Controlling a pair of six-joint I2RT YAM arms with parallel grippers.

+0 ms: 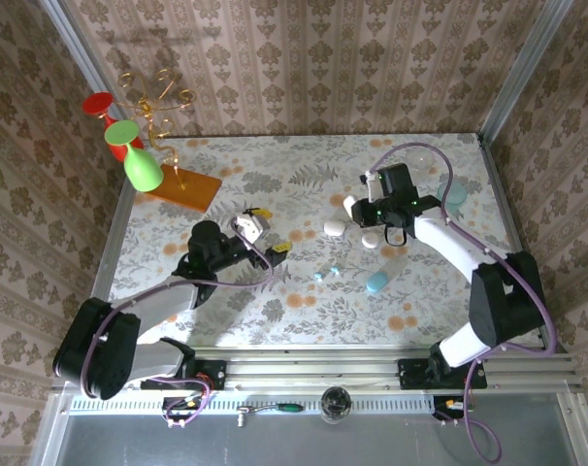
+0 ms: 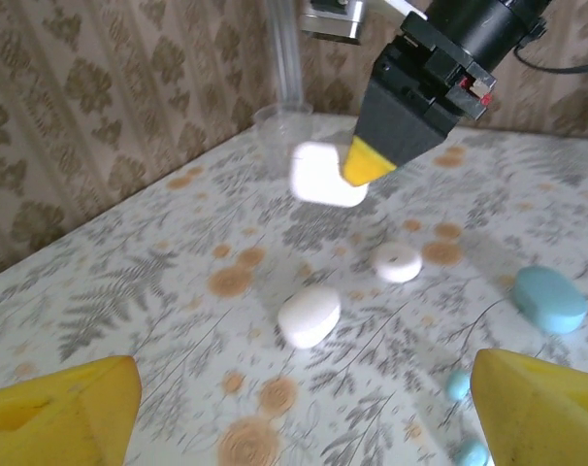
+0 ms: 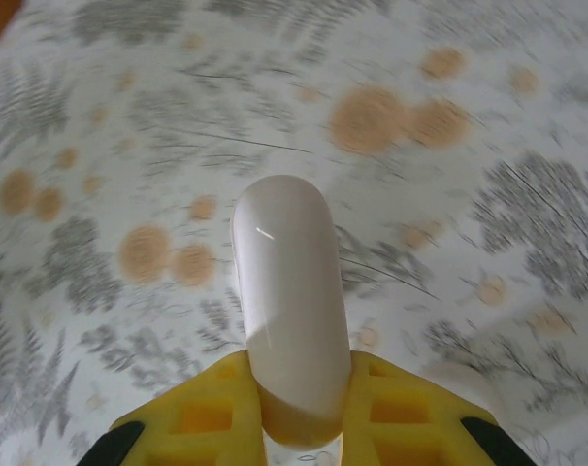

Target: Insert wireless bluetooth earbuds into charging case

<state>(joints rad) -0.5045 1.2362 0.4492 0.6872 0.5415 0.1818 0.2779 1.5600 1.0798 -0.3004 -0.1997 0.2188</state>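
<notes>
The right gripper [image 2: 360, 163] has its yellow fingers closed on the charging case [image 2: 320, 175], holding it off the table [image 1: 449, 320] around the middle, a little toward the right edge. The left gripper [image 1: 270, 230] stands wide open with nothing in it. Both earbuds [image 1: 318, 276] lie on the table between the arms, nearer the front edge, near a light-blue capsule [image 1: 376, 282].

Capsule [image 1: 376, 282] sits to the right of the earbuds [image 1: 319, 276]; nearer table [image 1: 304, 313] lies open.
</notes>
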